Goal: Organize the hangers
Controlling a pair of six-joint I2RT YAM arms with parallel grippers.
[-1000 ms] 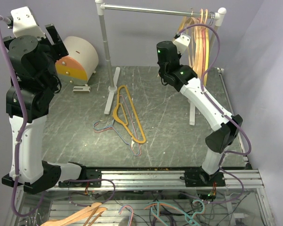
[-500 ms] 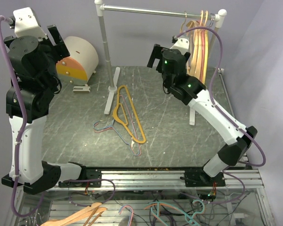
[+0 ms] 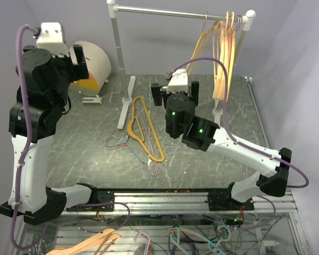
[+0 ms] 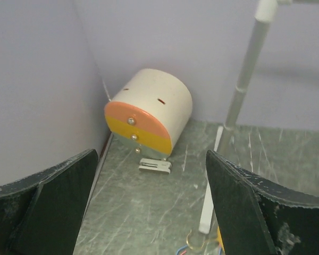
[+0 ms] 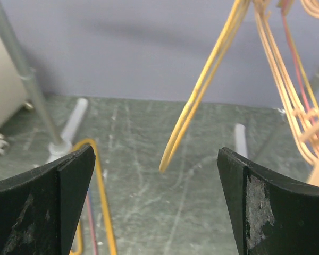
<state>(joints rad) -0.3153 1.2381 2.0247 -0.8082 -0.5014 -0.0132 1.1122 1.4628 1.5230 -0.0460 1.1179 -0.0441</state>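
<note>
At 1 o'clock, a bunch of peach and yellow hangers [image 3: 224, 50] hangs by its hooks from the clothes rail [image 3: 170, 10]. One splayed yellow hanger [image 5: 202, 90] tilts out of the bunch toward 9 o'clock. More lie loose on the table [image 3: 80, 149], just to the 9 o'clock side of its middle: a thick yellow hanger [image 3: 149, 133] lies flat across thin pink and blue wire hangers [image 3: 117, 143]. At 10 o'clock a round-topped box [image 4: 149, 111] with an orange-and-yellow face sits in the corner; its front is shut, so its contents cannot be seen. Under the clear panel at 6 o'clock, a lower shelf holds spare hangers [image 3: 90, 243], peach, pink and teal. The left gripper [image 4: 151, 159] is raised near the box, its jaws wide with nothing between them. The right gripper [image 5: 154, 154] is above the table's middle and faces 12 o'clock, its jaws also wide and empty.
</note>
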